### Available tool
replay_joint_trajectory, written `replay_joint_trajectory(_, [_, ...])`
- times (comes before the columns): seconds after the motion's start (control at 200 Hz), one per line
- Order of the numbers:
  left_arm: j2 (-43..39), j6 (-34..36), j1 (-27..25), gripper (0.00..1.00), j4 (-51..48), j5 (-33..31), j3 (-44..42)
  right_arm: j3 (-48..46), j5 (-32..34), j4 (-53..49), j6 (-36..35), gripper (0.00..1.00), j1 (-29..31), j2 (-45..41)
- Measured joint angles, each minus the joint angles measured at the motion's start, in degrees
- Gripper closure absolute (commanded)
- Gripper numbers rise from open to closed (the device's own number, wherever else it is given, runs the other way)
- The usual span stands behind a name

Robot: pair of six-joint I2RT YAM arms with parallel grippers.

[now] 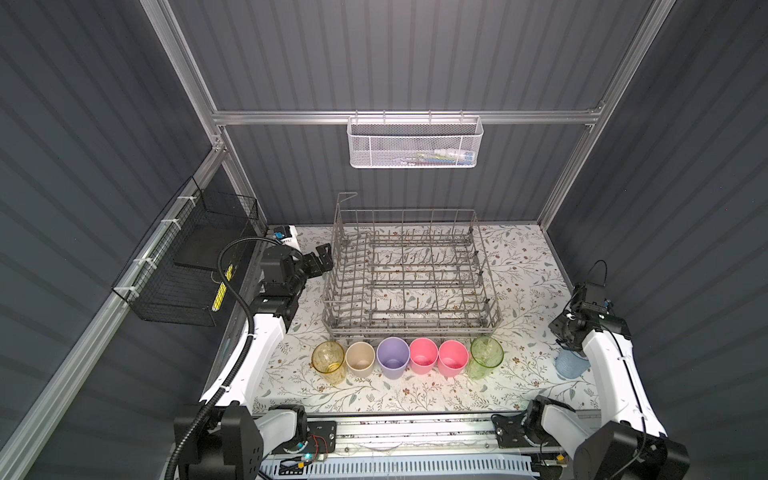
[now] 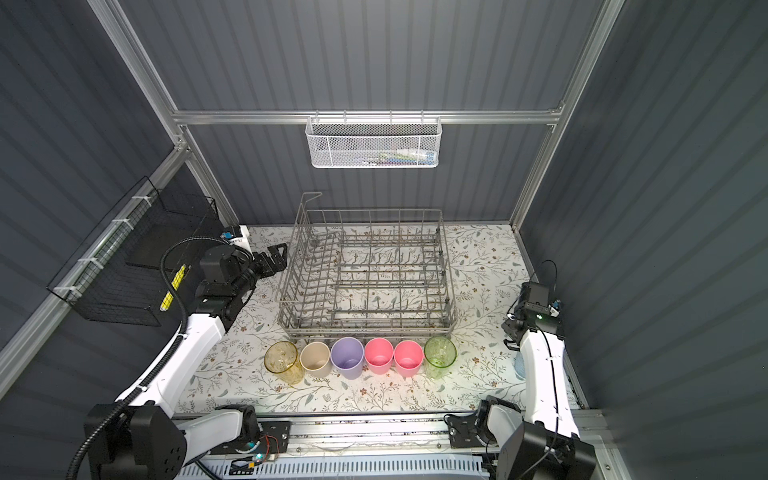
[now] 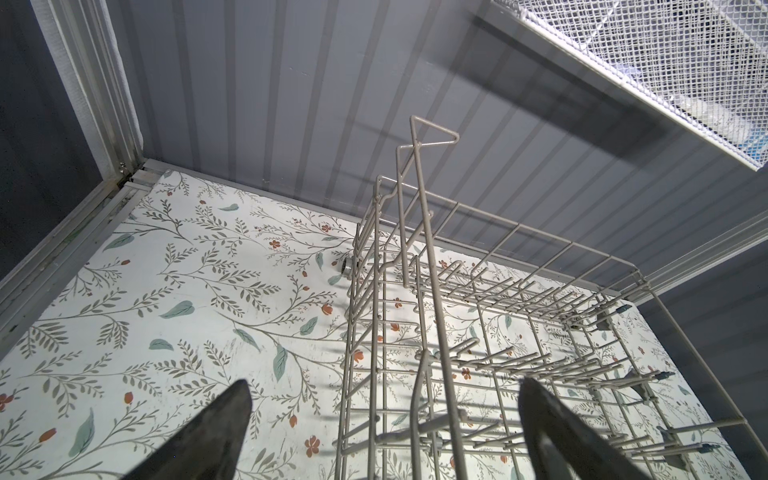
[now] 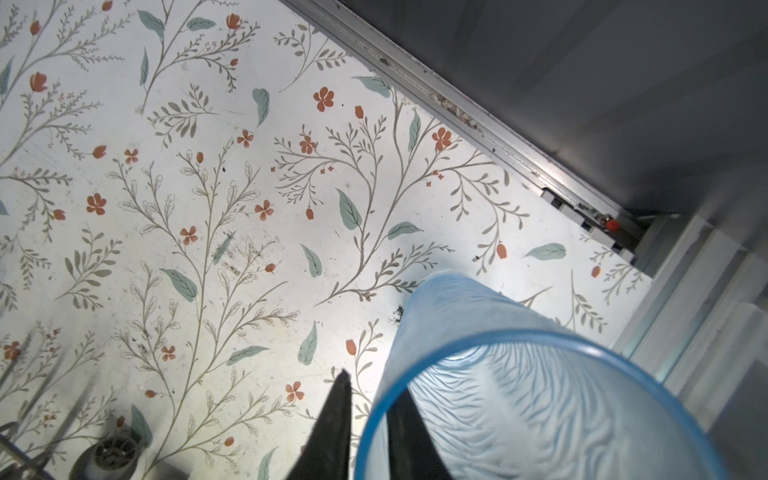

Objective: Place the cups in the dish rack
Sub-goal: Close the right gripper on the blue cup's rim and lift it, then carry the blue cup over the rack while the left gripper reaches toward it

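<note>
At the right edge of both top views, my right end effector [image 4: 371, 388] is closing on the wall of the blue-grey cup [image 4: 519, 374], one finger inside the rim and one outside. The cup appears to stand on the bench [image 1: 519, 282], well apart from the others. At the middle left, my left end effector [image 3: 384, 382] hangs wide open and empty beside the left wall of the dish rack [image 1: 411, 330], which holds nothing yet. The other six cups [image 1: 393, 357] stand mouth-up in a row at the lower middle, just in front of the rack.

My worry is the grip: a pinch on one thin, ribbed wall could let the cup swing or slip once lifted. It sits near the bench's right edge, so a drop might send it off. Carried low toward the rack, it could clip the green cup [image 1: 486, 356] or catch the tines.

The bench wears a white floral covering, scuffed in spots. Dark ribbed walls and aluminium framing close it in, with a white mesh basket [image 1: 415, 141] at the upper middle and a black wire basket [image 1: 183, 270] on the left.
</note>
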Motion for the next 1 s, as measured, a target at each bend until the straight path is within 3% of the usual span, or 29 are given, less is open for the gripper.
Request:
replay_joint_trajectory(0.27, [0.00,0.00,0.00,0.00,-0.04,0.00,0.00,0.00,0.13,-0.07,-0.28,1.00,0.00,-1.70])
replay_joint_trajectory(0.63, [-0.68,-0.02,0.00,0.00,-0.17,1.05,0.00,6.12,-1.66,-3.43,-0.90,1.00,1.07,-6.93])
replay_joint_trajectory(0.856, [-1.79,-0.31,0.00,0.00,-0.11,5.09,0.22,13.70,-3.56,-4.31,-0.79,1.00,5.03,-10.73])
replay_joint_trajectory(1.001, [-2.84,-0.74,0.00,0.00,0.48,8.87,1.29,18.45,-4.50,-4.04,-0.17,1.00,12.11,-10.99])
